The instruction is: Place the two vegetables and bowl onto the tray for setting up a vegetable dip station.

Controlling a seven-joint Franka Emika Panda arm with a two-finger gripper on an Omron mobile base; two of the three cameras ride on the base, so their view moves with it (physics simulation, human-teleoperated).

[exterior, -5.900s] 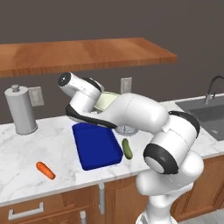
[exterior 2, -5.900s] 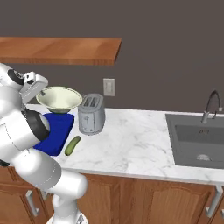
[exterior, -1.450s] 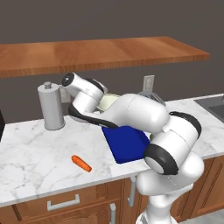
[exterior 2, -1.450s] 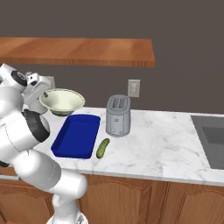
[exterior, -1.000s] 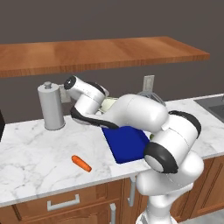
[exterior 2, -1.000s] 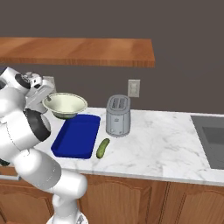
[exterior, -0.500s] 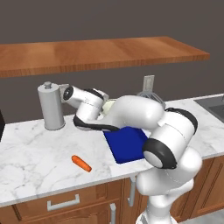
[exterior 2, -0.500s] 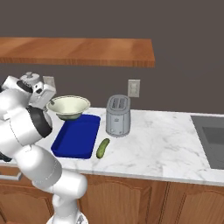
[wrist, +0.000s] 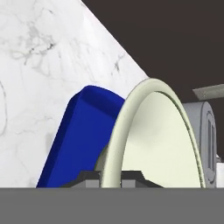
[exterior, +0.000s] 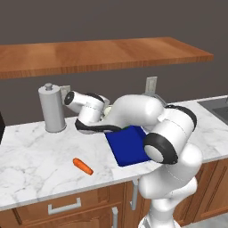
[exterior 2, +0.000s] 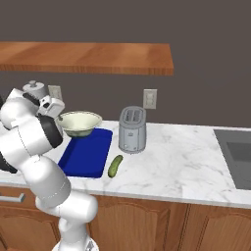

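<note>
- Gripper (wrist: 110,176) clamped on the bowl (exterior 2: 79,122) rim, fingertips cut off at the edge
- Bowl over the tray (exterior 2: 86,153) end, arm hiding it from the left

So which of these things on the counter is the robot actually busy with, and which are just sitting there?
Part of the job:
- bowl, held by the gripper
- blue tray

Just lying about:
- carrot
- cucumber
- toaster
- grey canister
- sink
</note>
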